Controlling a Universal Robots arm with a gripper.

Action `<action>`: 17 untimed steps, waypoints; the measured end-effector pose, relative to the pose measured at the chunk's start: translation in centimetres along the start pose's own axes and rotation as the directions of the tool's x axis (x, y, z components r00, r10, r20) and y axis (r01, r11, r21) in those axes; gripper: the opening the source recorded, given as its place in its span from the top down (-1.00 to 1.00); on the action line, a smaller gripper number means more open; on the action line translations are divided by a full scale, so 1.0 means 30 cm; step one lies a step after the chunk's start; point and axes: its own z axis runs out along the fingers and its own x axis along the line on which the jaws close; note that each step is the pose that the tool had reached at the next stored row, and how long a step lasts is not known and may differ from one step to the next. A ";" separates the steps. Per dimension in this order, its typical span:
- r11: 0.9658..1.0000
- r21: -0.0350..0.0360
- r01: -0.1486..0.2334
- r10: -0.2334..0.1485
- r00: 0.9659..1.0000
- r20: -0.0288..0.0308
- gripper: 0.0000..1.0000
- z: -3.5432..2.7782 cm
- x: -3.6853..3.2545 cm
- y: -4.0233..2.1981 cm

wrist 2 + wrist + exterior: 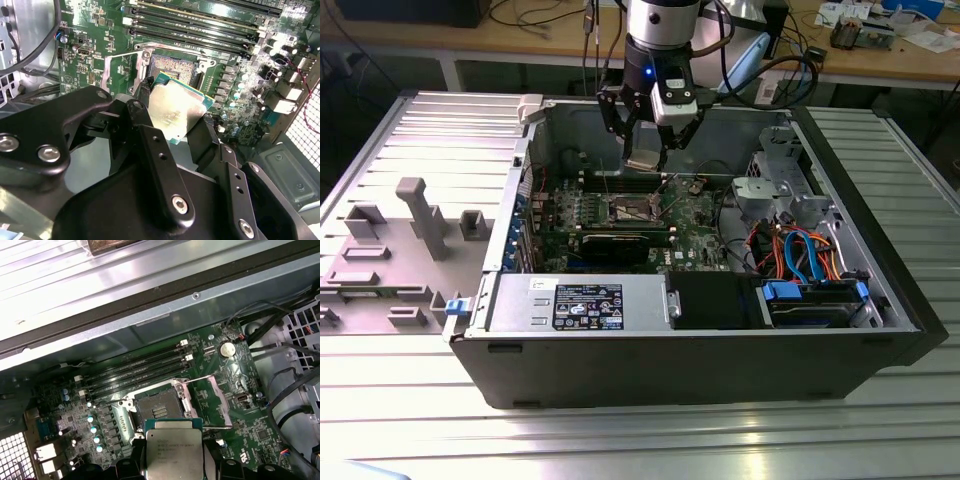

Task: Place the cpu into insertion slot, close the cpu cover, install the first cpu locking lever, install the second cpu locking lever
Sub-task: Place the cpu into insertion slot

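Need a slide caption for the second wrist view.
Gripper holds the cpu over the bare insertion slot, cpu cover flipped open.

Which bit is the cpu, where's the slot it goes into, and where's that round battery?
cpu [174,452]: first wrist view, metal top, centre.
insertion slot [159,411]: first wrist view, its open centre.
coin battery [227,349]: first wrist view, its round face.

A ribbed aluminium table [880,430] spans the foreground, with soft glare on its slats (brightest near the front edge). Grey moulded fixtures [420,215] sit on it at the exterior view's left. Behind runs a wooden workbench [520,45] on a white leg [448,72], strewn with cables [535,15] and small clutter; the space beneath is dark.
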 end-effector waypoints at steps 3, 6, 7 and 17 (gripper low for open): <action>1.000 0.000 -0.005 0.005 1.000 0.000 -0.09 0.000 0.000 0.000; 1.000 0.000 -0.012 0.012 1.000 0.000 -0.09 0.000 0.000 0.000; 1.000 0.000 -0.014 0.014 1.000 0.000 -0.09 0.000 0.000 0.000; 0.999 -0.001 -0.032 0.032 0.999 0.001 -0.09 0.000 0.000 0.000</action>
